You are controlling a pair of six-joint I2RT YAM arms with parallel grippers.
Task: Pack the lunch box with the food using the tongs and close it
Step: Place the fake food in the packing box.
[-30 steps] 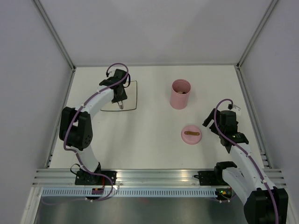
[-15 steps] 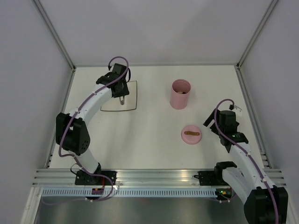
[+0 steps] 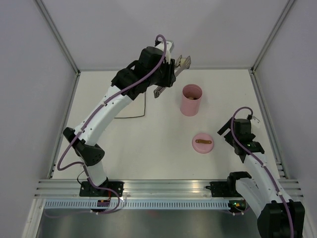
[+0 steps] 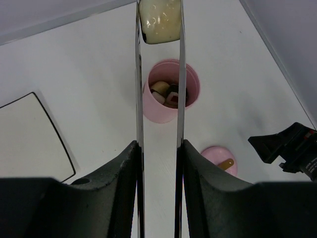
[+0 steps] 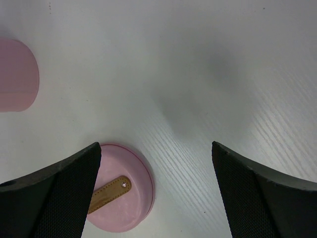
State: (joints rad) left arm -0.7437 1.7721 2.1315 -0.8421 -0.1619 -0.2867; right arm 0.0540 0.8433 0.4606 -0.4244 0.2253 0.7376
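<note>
lunch box (image 4: 158,111): plain pink. lid (image 5: 124,213): same pink, with a tan-brown handle (image 5: 109,192).
tongs (image 4: 139,99): bare silver metal, reflective.
food piece (image 4: 159,20) in the tongs: glossy pale cream, dark strip along one edge.
pieces in the box (image 4: 167,93): beige, and dark with white.
plate (image 4: 29,144): white, thin black rim line.
worktop (image 5: 198,99): white, faint wood-grain streaks.
left fingers (image 4: 99,198): matt black. right fingers (image 5: 257,198): black, fine woven texture.
left arm (image 3: 106,111) and right arm (image 3: 257,168): white links, black joints, purple cables.
</note>
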